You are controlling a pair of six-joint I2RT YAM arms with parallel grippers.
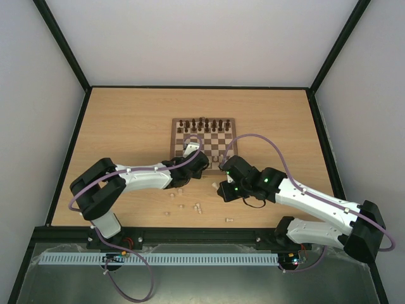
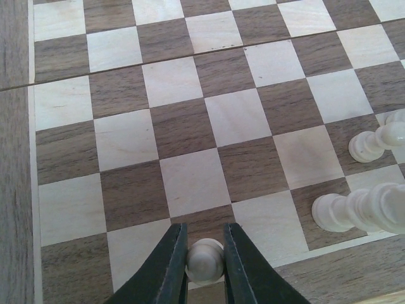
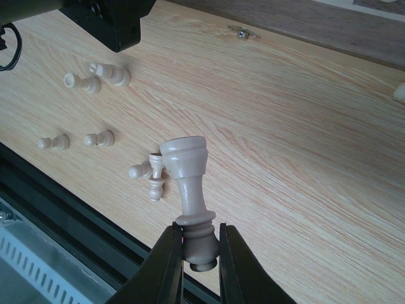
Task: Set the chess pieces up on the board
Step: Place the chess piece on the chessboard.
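The board [image 1: 179,121] lies mid-table, and its squares fill the left wrist view [image 2: 183,180]. My left gripper [image 1: 192,151] is over the board's near left part, shut on a pale pawn [image 2: 204,259] seen from above at a dark near-edge square. Two pale pieces [image 2: 364,209] stand at the right of that view. My right gripper [image 1: 220,189] is just off the board's near edge, shut on one end of a tall pale piece [image 3: 188,183], held above the table. Several loose pale pieces [image 3: 152,172] lie on the table; they also show in the top view [image 1: 198,206].
Dark brown pieces [image 1: 202,125] stand along the board's far rows. The table's black front edge [image 3: 76,215] runs close below the right gripper. A black part of the left arm [image 3: 104,22] is at the top left of the right wrist view.
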